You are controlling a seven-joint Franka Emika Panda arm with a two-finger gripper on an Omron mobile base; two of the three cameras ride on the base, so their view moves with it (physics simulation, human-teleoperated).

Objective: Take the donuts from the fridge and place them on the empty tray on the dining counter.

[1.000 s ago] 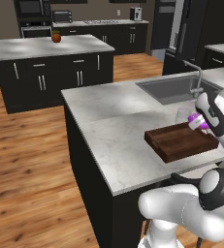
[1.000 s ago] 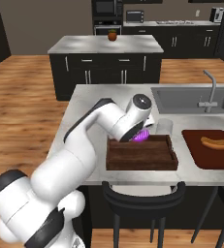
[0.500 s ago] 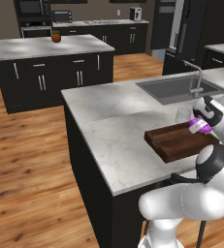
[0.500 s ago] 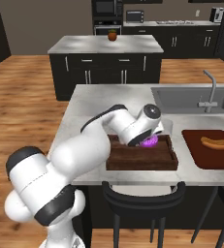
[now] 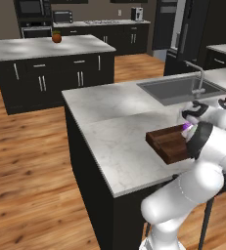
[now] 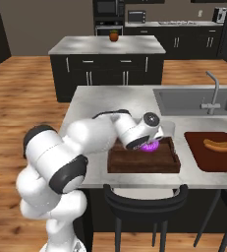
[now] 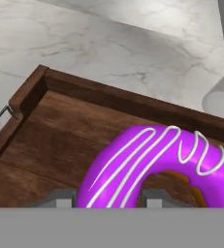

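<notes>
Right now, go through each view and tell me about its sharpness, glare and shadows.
Left base view: soft and blocky, window glare on the dining counter, purple donut just a smear. Right base view: equally soft, with the arm hiding most of the donut. Hand view: sharpest, white icing stripes crisp, wood grain of the tray plain, even light.

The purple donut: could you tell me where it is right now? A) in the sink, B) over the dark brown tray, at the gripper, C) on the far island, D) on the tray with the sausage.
B: the purple donut sits between the gripper fingertips, over the wooden floor of the tray.
</notes>
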